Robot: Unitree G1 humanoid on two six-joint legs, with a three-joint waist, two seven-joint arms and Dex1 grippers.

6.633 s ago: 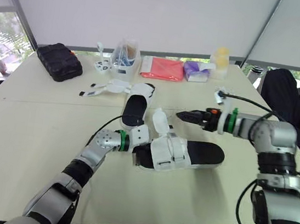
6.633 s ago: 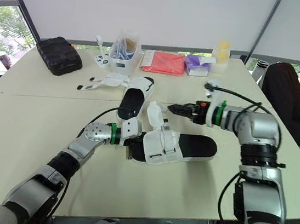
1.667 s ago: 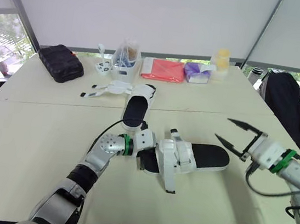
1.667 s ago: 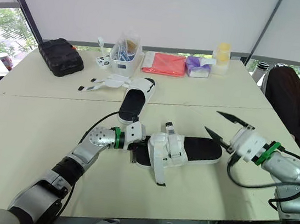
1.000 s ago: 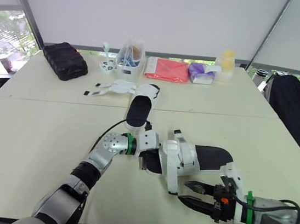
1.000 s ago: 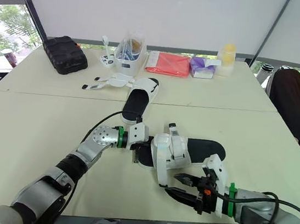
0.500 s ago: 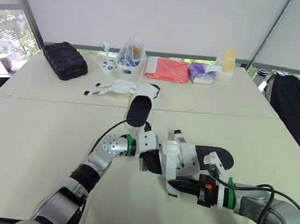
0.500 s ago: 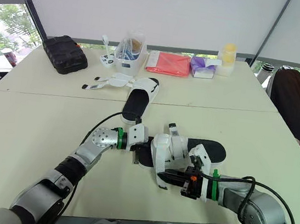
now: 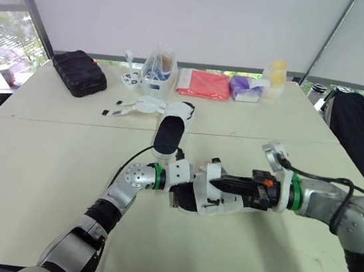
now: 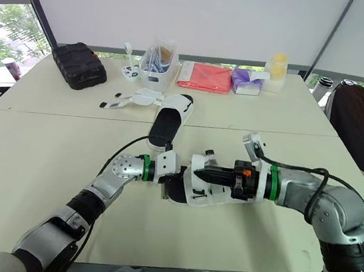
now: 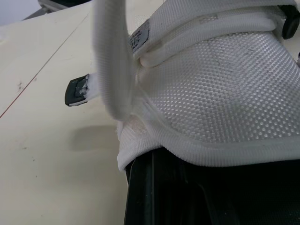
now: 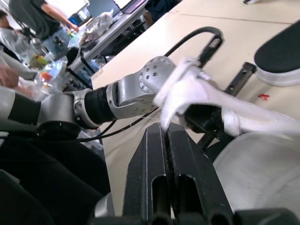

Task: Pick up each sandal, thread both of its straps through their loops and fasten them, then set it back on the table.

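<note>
Because the woven strap [image 12: 187,89] looks soft and floppy, best held near its tip, the right gripper [image 9: 220,180] at 3 o'clock pinches it closed while the left gripper [image 9: 177,179] clamps the light sandal's [image 9: 230,201] 9 o'clock end, mid-table [image 9: 45,158].

- Left arm [image 9: 109,201]: reaches forward over the table, wrist level.
- Left gripper [image 9: 182,188]: fingers clamped on the sandal [image 9: 218,196] at its toe.
- Right arm [image 9: 334,202]: elbow bent, forearm pointing toward the robot's left.
- Right gripper [image 9: 216,179]: fingers pressed together, pinching a strap [image 12: 185,91].
</note>
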